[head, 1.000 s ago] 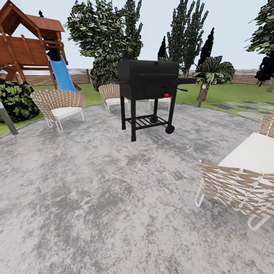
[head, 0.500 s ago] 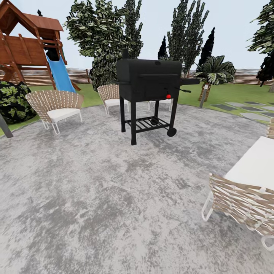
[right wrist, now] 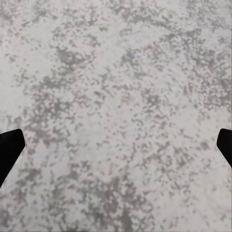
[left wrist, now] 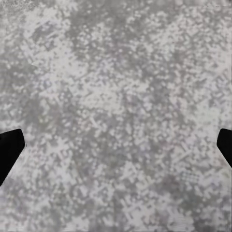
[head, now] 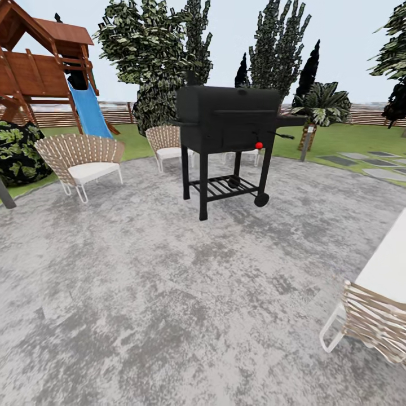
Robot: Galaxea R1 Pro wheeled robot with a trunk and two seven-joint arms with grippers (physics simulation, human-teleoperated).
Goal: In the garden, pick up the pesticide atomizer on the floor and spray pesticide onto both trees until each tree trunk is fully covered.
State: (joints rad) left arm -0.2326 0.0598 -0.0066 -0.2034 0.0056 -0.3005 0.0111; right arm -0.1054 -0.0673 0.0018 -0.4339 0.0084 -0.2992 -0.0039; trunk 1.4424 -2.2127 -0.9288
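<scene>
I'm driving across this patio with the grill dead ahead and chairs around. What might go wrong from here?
1. The black grill stands straight ahead on the grey patio; rolling on could clip its legs or wheel.
2. The woven chair sits close at the right edge, so a right turn risks a bump.
3. Both pincers, left and right, are open and empty over paving; the stone slabs lie beyond the grill, so the way round looks clear.
</scene>
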